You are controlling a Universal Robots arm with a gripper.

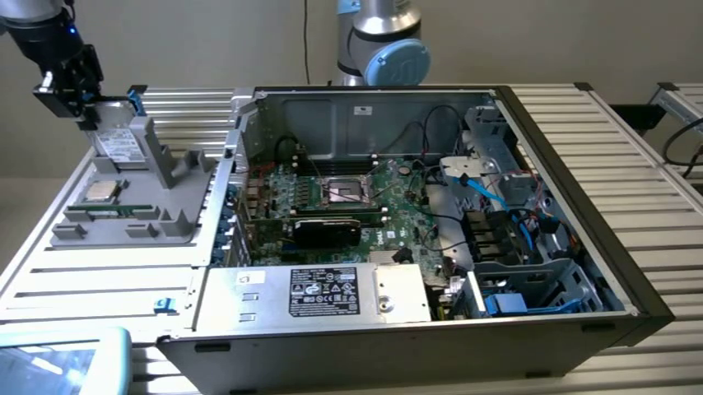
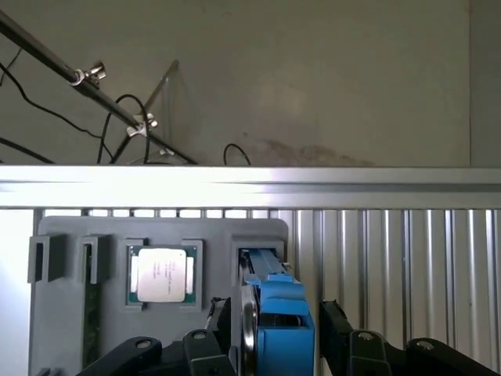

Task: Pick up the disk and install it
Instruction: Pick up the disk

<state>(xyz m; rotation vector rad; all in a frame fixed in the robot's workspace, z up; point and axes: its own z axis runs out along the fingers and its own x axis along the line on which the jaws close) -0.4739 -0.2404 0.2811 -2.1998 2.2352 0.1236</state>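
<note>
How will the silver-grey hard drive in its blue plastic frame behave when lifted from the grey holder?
The silver-grey hard drive is probably stiff: metal slab in a bright blue plastic frame. Likely heavy for its size. Standing on edge in the grey plastic holder, it may jam or tip if pulled crookedly.

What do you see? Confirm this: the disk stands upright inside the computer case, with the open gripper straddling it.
Wrong place. The exterior view shows the disk standing upright in the grey holder beside the computer case, with the open gripper straddling it.
</note>
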